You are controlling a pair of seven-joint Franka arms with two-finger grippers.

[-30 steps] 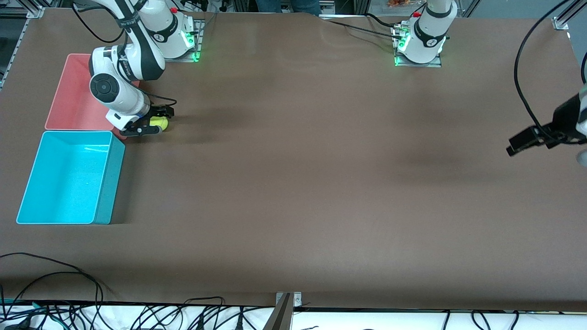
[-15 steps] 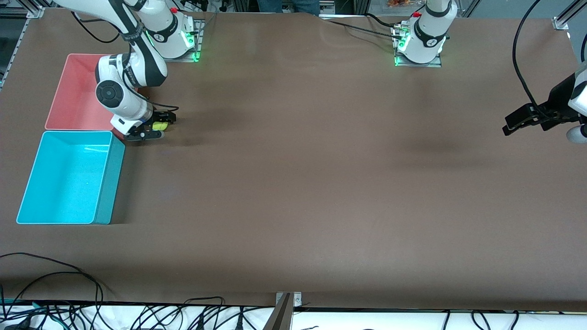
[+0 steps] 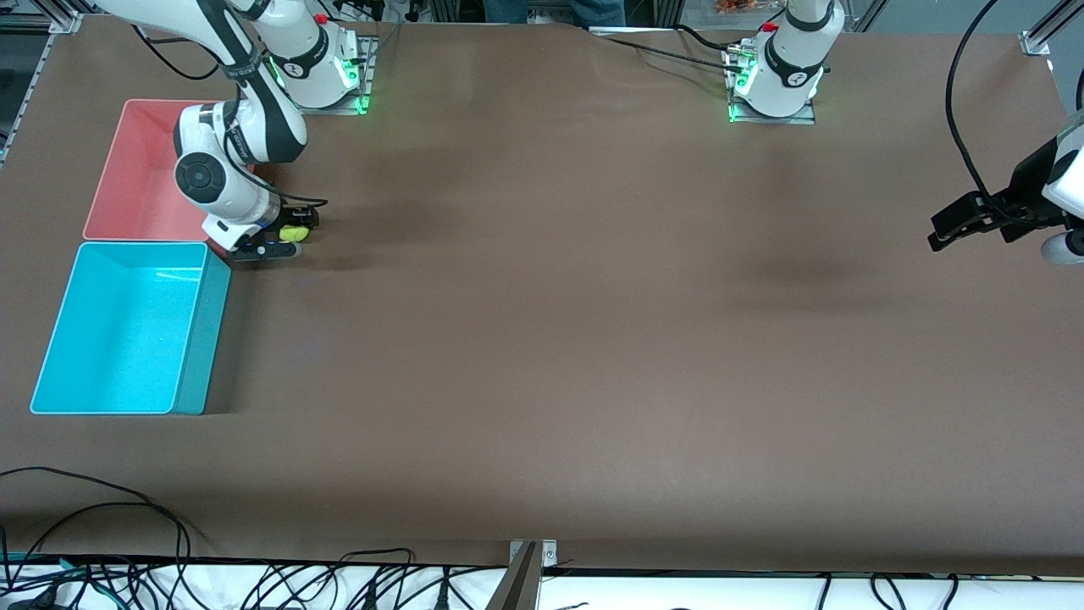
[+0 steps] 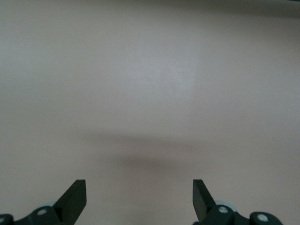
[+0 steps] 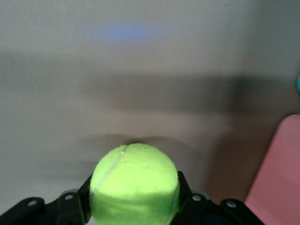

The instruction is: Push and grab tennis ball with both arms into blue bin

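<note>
The yellow-green tennis ball [image 3: 294, 232] sits between the fingers of my right gripper [image 3: 286, 235], which is shut on it low at the brown table, beside the pink bin's corner. In the right wrist view the ball [image 5: 135, 186] fills the gap between the black fingers. The cyan-blue bin [image 3: 127, 330] stands open and empty, nearer to the front camera than the ball. My left gripper [image 3: 953, 224] hangs open and empty over bare table at the left arm's end; its spread fingertips [image 4: 75, 197] show in the left wrist view.
A pink bin [image 3: 140, 174] stands against the blue bin, farther from the front camera; its edge [image 5: 276, 173] shows in the right wrist view. Cables [image 3: 102, 559] lie along the table's front edge.
My right gripper has closed on the ball and shifted slightly toward the pink bin. My left gripper has drawn toward the table's end.
</note>
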